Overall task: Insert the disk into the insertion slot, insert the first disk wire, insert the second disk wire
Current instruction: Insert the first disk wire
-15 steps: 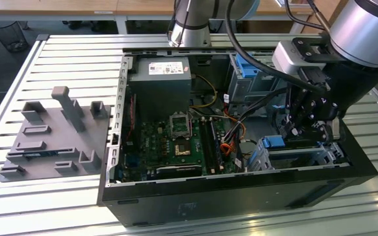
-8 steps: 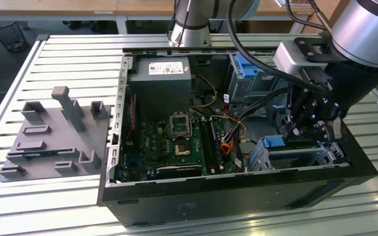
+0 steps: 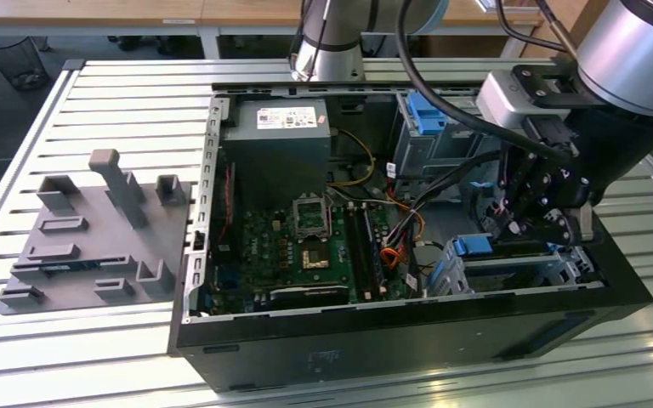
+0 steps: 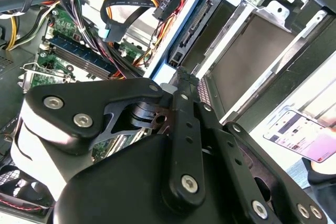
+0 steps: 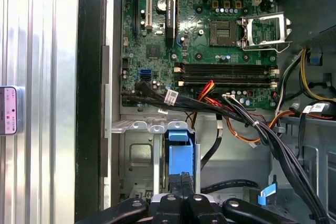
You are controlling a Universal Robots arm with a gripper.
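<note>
While the closed hand, fingertips together, sits against the disk deep inside the slot, step 1 looks nearly done; seating it fully calls for a straight push.

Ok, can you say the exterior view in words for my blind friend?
A black robot pincer reaches into an open computer case, at the blue-framed disk sitting in its metal slot. A green circuit board lies toward the exterior view's left.

Silver arm, apparently black, screw-studded tool
</note>
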